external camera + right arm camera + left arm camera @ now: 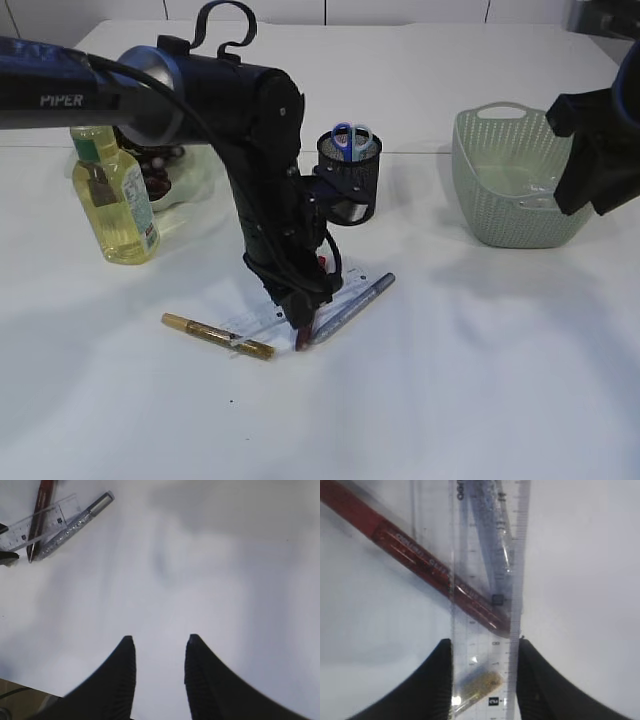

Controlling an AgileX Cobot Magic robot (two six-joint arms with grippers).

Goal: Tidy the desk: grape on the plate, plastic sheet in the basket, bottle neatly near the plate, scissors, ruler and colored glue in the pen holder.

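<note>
My left gripper (485,645) is down at the table with its jaws against both long edges of the clear ruler (487,625). Under the ruler lie a red glue pen (415,560), a silver glitter glue pen (492,545) and the tip of a gold one (480,685). From outside, the left gripper (300,325) stands over these pens, the gold glue pen (215,335) to its left. Blue-handled scissors (351,138) stand in the black mesh pen holder (352,185). The bottle (115,195) stands beside the plate (195,185) with dark grapes (155,172). My right gripper (159,642) hangs open and empty. I cannot make out the plastic sheet.
A pale green basket (515,185) stands at the back right, with the right arm (600,155) next to it. The left arm's body (260,150) hides part of the plate and stands close to the pen holder. White tabletop (450,400) lies in front.
</note>
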